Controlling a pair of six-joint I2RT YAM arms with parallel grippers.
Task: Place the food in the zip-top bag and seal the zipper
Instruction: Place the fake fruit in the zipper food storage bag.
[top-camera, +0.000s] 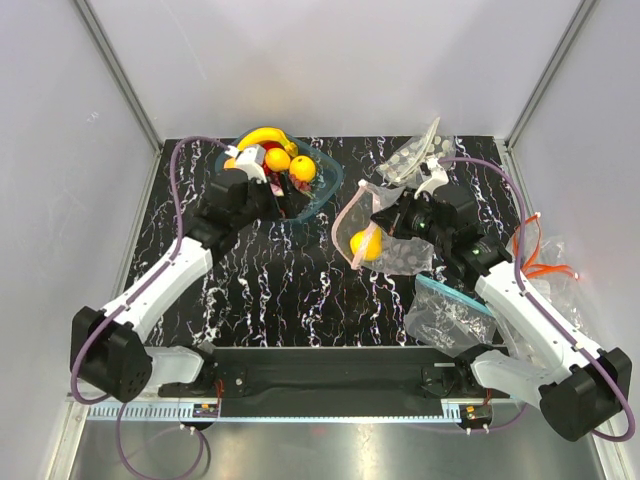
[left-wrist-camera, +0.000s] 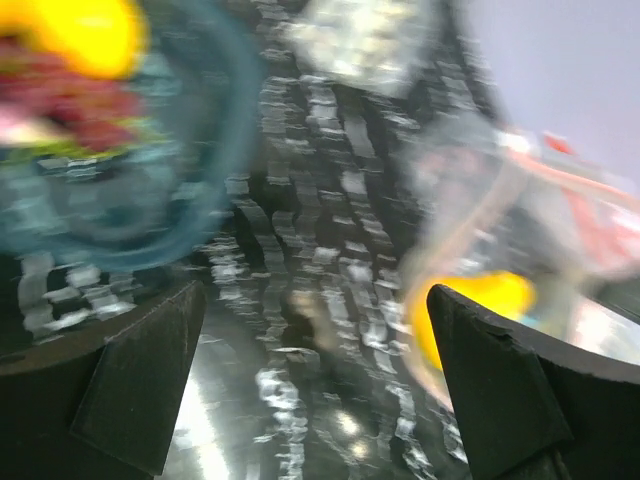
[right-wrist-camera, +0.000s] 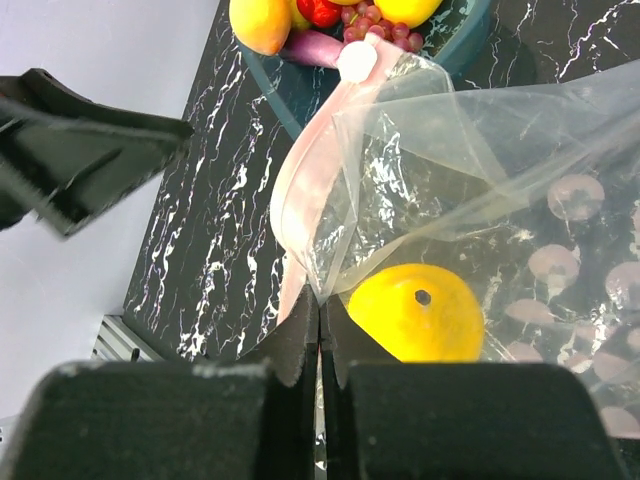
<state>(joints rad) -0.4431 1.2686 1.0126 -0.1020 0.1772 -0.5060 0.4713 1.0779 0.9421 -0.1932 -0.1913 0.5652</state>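
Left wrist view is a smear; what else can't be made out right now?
- Left wrist: motion blur; bowl and fruits are only colour smears.
- Top: teal-strip bag partly hidden under the right arm.
- Right wrist: zip-top bag runs off the right edge; its bottom is unseen.

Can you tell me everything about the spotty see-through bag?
The zip-top bag is clear, crinkly plastic with greyish dots and a pink zipper strip along its mouth. It is held up over the black marbled table, mouth gaping open. One yellow lemon sits inside. The right gripper pinches its mouth edge.
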